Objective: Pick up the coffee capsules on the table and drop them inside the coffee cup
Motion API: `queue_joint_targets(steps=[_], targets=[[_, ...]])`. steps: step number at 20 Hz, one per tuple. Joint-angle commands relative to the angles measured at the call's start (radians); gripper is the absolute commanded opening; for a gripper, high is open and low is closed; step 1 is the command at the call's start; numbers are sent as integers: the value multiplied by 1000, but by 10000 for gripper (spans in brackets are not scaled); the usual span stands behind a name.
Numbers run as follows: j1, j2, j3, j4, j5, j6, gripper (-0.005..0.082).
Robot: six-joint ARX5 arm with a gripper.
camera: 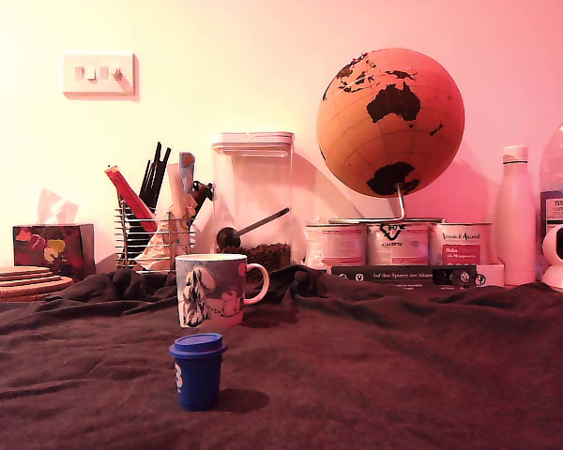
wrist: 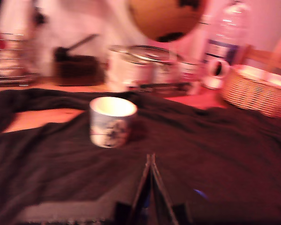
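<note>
Pink-lit wall behind, with a switch plate, a cork globe [camera: 390,122] on a stand, a clear canister [camera: 254,199] with a scoop, labelled tins [camera: 398,242], a white bottle [camera: 516,216], a wire caddy of utensils [camera: 153,236] and a tissue box [camera: 53,250] at the exterior view's left

Tabletop [camera: 403,366] draped in wrinkled dark cloth

Coffee cup [camera: 211,290] stands upright mid-cloth, handle toward the exterior view's right; pale inside shows in the wrist view [wrist: 113,121], and nothing can be made out in it

Blue capsule [camera: 198,370] stands on the cloth in front of the cup, nearer the exterior camera, wide rim up, white mark on its side; well apart from the cup, not touching. Long axis upright. No grey-brown capsule visible in either view

Arm not seen in the exterior view. Wrist view is blurred: the fingers [wrist: 151,187] look pressed together into a narrow wedge, tips meeting, pointing to the right of the cup. A blue glint sits low between them, and another blue smear on the cloth just beside; too blurred to say whether either is a capsule, or whether anything is held

Judgement: cup lies ahead and to the left of the fingers with bare cloth between, nothing in the way. Wicker basket [wrist: 255,89] and tins stand well clear behind
</note>
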Motion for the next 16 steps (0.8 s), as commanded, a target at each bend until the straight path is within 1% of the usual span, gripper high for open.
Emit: queue_joint_targets(steps=[1, 4, 5, 8, 9, 10, 11, 12, 13, 14, 15, 16], targets=[[-25, 21, -26, 5, 17, 0, -12], [-87, 74, -43, 12, 18, 2, -6], [-109, 90, -52, 19, 19, 6, 18], [-178, 133, -71, 61, 18, 10, 135], [-198, 144, -71, 75, 19, 16, 200], [-218, 152, -71, 89, 14, 16, 300], [-237, 159, -71, 97, 8, 17, 419], [-252, 166, -71, 104, 3, 17, 496], [-266, 174, -71, 114, -9, 30, 509], [-279, 183, -72, 124, -26, 30, 508], [-290, 193, -75, 140, -37, 43, 508], [-301, 201, -84, 163, -46, 46, 508]])
